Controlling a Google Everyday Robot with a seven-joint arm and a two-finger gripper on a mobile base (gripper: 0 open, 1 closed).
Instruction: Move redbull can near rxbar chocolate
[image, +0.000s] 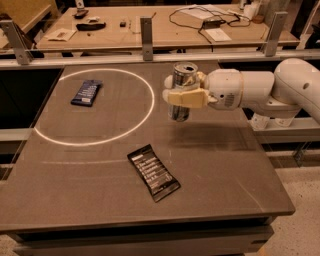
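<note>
One broad dark table (240, 170) fills most of the view, and the robot's thick white arm (280, 90) reaches over it from the right side. Next in size is a thin white ring (153, 100) marked on the far left part of the top. At the arm's end, the gripper (175, 95) sits over the far middle of the table, just right of the ring, with its pale fingers clenched around the redbull can (184, 76). The can is held upright and appears to hang clear of the surface, with a shadow below it. The rxbar chocolate (153, 172) lies flat toward the near edge, angled, well apart from the can and a little to its left. A dark blue bar (86, 92), the smallest item, rests inside the ring at far left and plays no part. By the look of it, the pick-up is done; carrying the can nearer, setting it down beside the black bar and letting go remain
</note>
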